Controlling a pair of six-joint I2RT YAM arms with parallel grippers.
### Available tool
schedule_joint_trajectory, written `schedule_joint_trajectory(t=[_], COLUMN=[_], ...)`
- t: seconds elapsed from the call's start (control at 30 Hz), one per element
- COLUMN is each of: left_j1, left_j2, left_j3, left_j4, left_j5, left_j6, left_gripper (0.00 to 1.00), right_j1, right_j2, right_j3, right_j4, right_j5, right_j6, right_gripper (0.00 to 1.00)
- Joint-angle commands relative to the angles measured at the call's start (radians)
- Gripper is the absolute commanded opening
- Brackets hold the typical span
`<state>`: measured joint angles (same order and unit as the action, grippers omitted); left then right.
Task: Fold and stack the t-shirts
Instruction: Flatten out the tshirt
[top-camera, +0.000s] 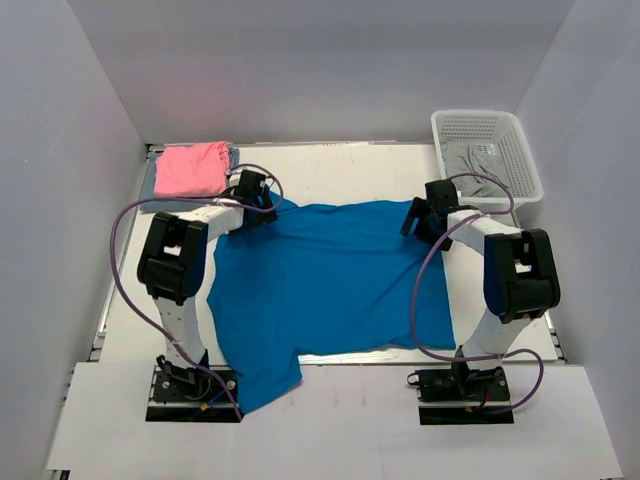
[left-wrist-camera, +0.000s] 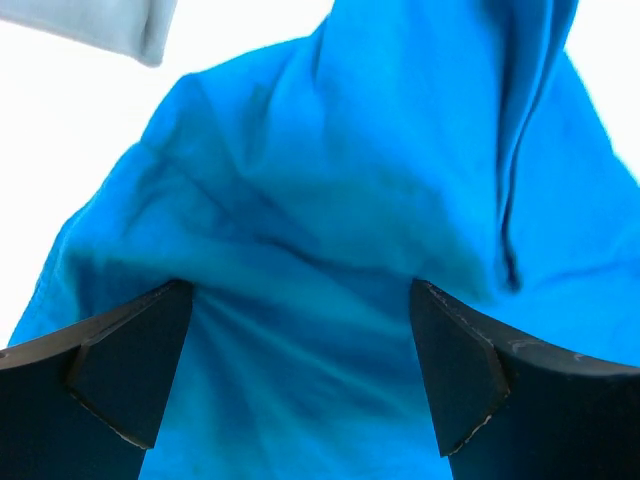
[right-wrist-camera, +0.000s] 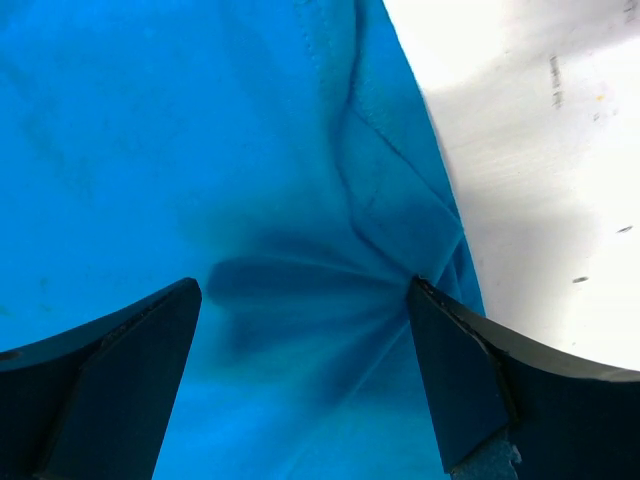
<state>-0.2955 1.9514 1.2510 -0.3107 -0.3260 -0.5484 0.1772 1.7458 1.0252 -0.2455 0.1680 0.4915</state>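
The large bright blue t-shirt (top-camera: 330, 280) lies spread out in the middle of the table, one sleeve hanging towards the near edge. My left gripper (top-camera: 262, 212) is down at its far left corner. It is open, its fingers (left-wrist-camera: 130, 370) wide apart with wrinkled blue cloth (left-wrist-camera: 300, 200) between them. My right gripper (top-camera: 416, 226) is at the far right corner, open too, and straddles creases that fan out near the shirt's edge (right-wrist-camera: 300, 290). A folded pink t-shirt (top-camera: 190, 168) sits at the far left on a grey-blue one (top-camera: 233, 157).
A white mesh basket (top-camera: 520, 150) at the far right holds a grey garment (top-camera: 478, 160). White walls enclose the table on three sides. Bare white tabletop (right-wrist-camera: 540, 150) shows right of the blue shirt's edge. Purple cables loop beside both arms.
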Motion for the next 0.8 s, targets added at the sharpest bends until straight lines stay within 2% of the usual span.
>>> schedule_joint_trajectory(t=[0.0,0.2,0.4,0.53,0.63,0.7,0.77], left_j1=[0.01,0.019,0.038,0.058,0.058,0.049,0.048], left_j2=[0.107,0.268,0.297,0.32,0.276,0.199,0.132], left_j3=[0.121,0.372,0.479,0.632,0.648,0.616,0.616], left_j4=[-0.054,-0.126,-0.117,-0.186,-0.182,-0.127,-0.143], left_j5=[0.024,0.024,0.024,0.085,0.122,0.183,0.183], left_j6=[0.004,0.073,0.148,0.159,0.185,0.208,0.208], left_gripper=[1.0,1.0,1.0,1.0,1.0,1.0,1.0], right_j1=[-0.028,-0.034,-0.027,-0.019,-0.008,-0.007,-0.004], right_j2=[0.053,0.083,0.139,0.185,0.121,0.035,-0.009], right_j3=[0.004,0.098,0.239,0.378,0.337,0.288,0.215], right_j4=[-0.02,0.009,0.046,-0.034,-0.032,-0.014,-0.02], right_j5=[-0.022,-0.008,-0.074,-0.105,-0.128,-0.154,-0.194], right_j6=[-0.002,-0.079,-0.128,-0.168,-0.18,-0.174,-0.159], right_gripper=[0.9,0.9,0.9,0.9,0.9,0.9,0.9])
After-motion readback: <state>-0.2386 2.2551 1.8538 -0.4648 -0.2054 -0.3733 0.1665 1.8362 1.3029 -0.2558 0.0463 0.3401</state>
